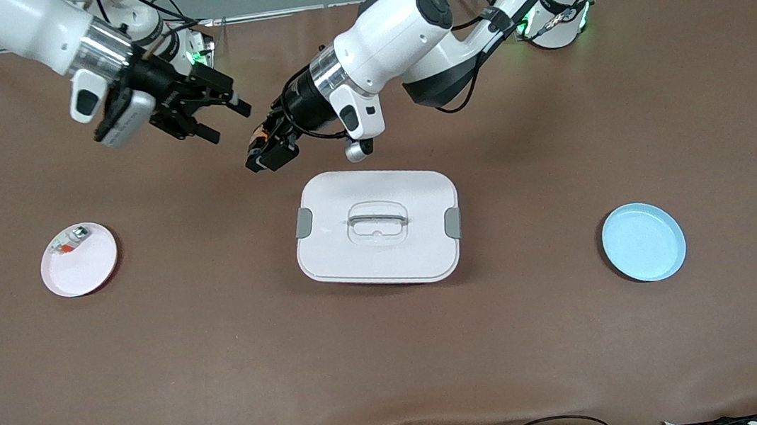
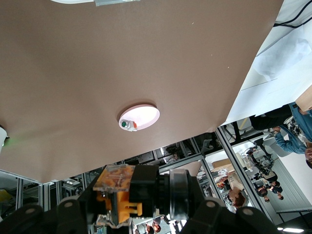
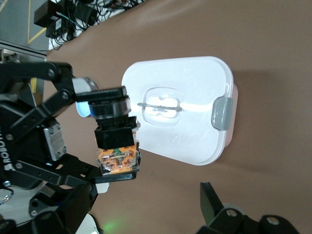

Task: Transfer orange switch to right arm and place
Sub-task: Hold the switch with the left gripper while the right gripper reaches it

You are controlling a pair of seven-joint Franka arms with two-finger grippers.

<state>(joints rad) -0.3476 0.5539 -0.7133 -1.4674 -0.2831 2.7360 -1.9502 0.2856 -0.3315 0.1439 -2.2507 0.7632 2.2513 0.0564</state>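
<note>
Your left gripper (image 1: 264, 150) is clamped shut on the orange switch (image 1: 261, 137), holding it in the air above bare table just off the white lidded box (image 1: 377, 227). The switch's long axis lies crosswise between the fingers, roughly level, its orange terminal end toward your right gripper (image 1: 214, 113). That gripper hovers close by, fingers spread wide and holding nothing.

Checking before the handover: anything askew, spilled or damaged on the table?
Nothing stands out. The left pincer holds the orange switch in the air, the open right pincer beside it. The lidded white box sits flat and shut, the pink plate keeps its small part, the blue plate is bare.
</note>
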